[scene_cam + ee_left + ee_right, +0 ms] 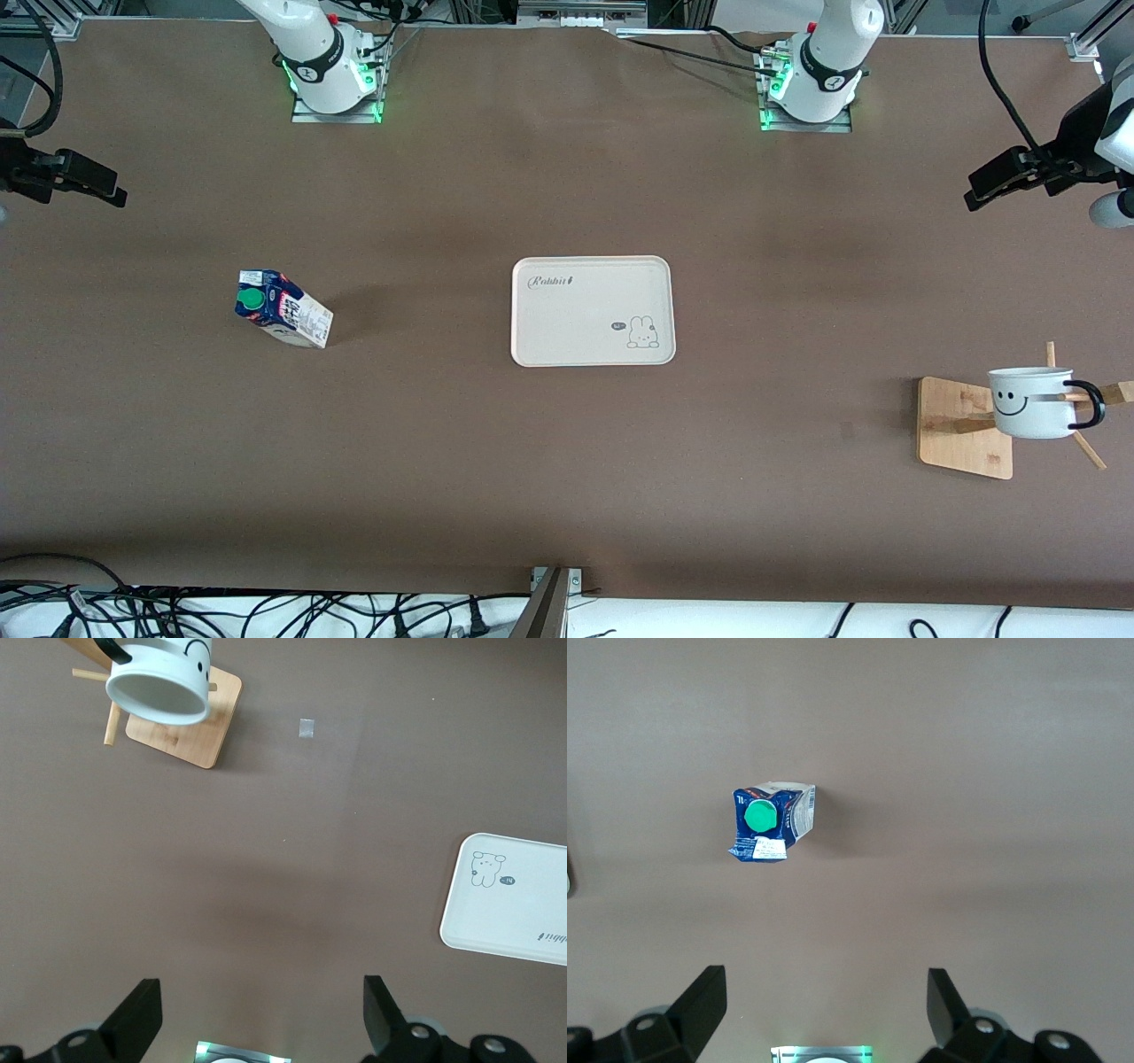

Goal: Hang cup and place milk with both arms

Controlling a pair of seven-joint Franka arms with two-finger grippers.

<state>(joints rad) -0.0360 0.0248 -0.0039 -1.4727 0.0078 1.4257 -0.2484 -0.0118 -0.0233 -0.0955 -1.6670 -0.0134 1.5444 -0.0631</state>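
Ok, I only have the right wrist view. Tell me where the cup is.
Observer: The cup hangs on a wooden rack, toward the left arm's end of the table.
Operator: Now tell me what's mid-table.
Observer: A white tray lies there with nothing on it.
Operator: Report the other arm.
Observer: The left claw is open and holds nothing, up over that arm's end of the table.

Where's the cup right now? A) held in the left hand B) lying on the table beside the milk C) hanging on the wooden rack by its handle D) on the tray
C: the cup hangs by its black handle on a peg of the wooden rack toward the left arm's end of the table; the tray holds nothing and the left hand is open.
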